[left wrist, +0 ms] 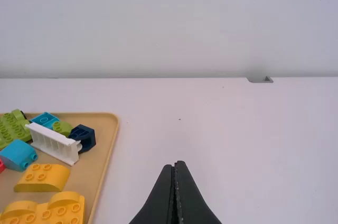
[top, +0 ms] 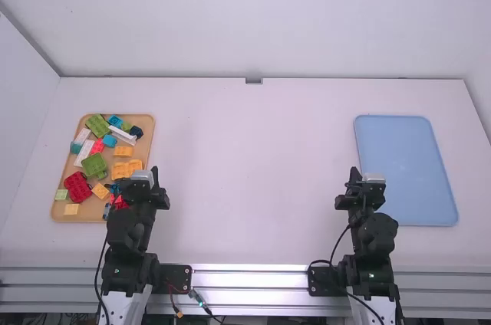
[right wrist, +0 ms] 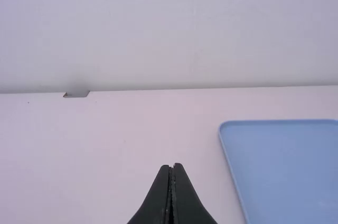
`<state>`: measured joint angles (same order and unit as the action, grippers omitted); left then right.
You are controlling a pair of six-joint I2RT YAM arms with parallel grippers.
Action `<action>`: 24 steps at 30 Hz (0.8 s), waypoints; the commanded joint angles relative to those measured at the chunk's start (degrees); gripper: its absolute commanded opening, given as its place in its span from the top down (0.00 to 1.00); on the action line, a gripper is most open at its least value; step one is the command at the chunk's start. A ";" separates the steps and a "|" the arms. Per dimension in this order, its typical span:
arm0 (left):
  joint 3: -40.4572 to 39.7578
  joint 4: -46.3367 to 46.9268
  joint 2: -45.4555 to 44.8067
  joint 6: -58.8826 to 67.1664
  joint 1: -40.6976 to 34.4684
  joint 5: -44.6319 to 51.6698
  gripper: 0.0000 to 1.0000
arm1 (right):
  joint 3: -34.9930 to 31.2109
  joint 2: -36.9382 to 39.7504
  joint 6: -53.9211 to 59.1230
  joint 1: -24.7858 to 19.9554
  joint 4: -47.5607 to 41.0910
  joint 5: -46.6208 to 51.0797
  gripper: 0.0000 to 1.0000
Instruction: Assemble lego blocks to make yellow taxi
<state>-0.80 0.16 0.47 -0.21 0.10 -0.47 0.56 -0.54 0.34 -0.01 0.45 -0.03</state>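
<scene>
In the high view my left gripper is at the right edge of a tan tray of lego blocks. The tray holds yellow blocks, red ones, green ones, blue ones and white pieces. In the left wrist view my left gripper is shut on nothing, right of the tray's yellow rounded block. My right gripper stands just left of the blue tray; in the right wrist view my right gripper is shut with nothing held.
The blue tray lies flat on the table's right side and has nothing on it. White table surface stretches between the two trays. A white wall rises along the far edge, with a small grey bracket at its foot.
</scene>
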 commanded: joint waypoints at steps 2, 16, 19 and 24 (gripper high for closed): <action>-0.03 -0.03 0.05 -0.03 0.00 0.00 0.99 | 0.02 -0.03 -0.17 0.00 0.03 -0.11 0.99; -4.71 0.33 5.48 1.01 -0.21 -0.18 0.91 | 3.97 -5.46 1.42 0.10 0.74 -0.73 0.91; -6.50 0.45 7.76 1.72 -0.29 -0.24 0.87 | 5.89 -8.08 2.01 0.27 1.06 -1.20 0.87; -10.72 0.66 13.17 3.07 -0.49 -0.39 0.79 | 10.32 -14.69 4.75 0.85 2.27 -1.98 0.79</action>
<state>-8.71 0.84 11.70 1.48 -0.01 -0.69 7.55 -12.93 3.36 0.19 2.11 -1.34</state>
